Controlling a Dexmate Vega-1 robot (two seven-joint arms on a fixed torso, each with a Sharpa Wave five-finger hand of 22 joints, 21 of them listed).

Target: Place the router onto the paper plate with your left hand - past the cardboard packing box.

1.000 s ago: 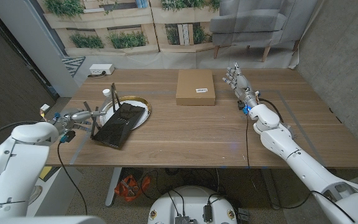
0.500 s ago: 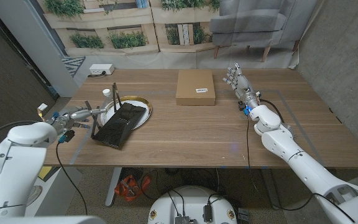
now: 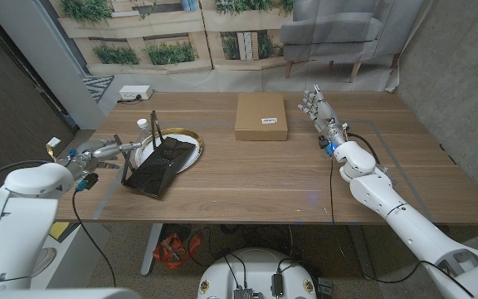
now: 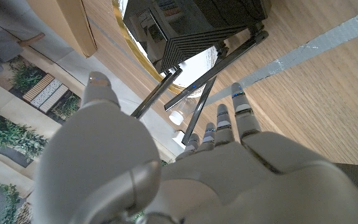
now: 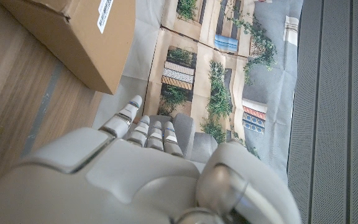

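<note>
- Left hand (image 3: 106, 153) first: I have it at the table's left edge with fingers extended and apart, holding nothing; its fingertips (image 4: 239, 106) reach toward the router's antennas, and whether they touch I cannot tell.
- Wooden table (image 3: 264, 178) is the largest thing I see, with a strip of tape across its top near each hand.
- My right arm runs along the table's right side, and the right hand (image 3: 314, 106) stands at the far end of it, just right of the box, fingers straight and slightly parted, gripping nothing.
- Cardboard packing box (image 3: 261, 115) lies flat at the far middle of the table, a white label on its top; the right wrist view shows its corner (image 5: 73, 37) near that hand.
- Black router (image 3: 158, 162) lies on the left part of the table, its far end up on the plate's rim and its near end on the wood; one antenna stands upright, others splay toward my left hand.
- Paper plate (image 3: 191, 138), gold-rimmed, sits under the router's far end, well left of the box.
- Small white round object (image 3: 143, 124) stands just behind the plate.
- White power strip (image 3: 134, 93) lies at the far left corner.
</note>
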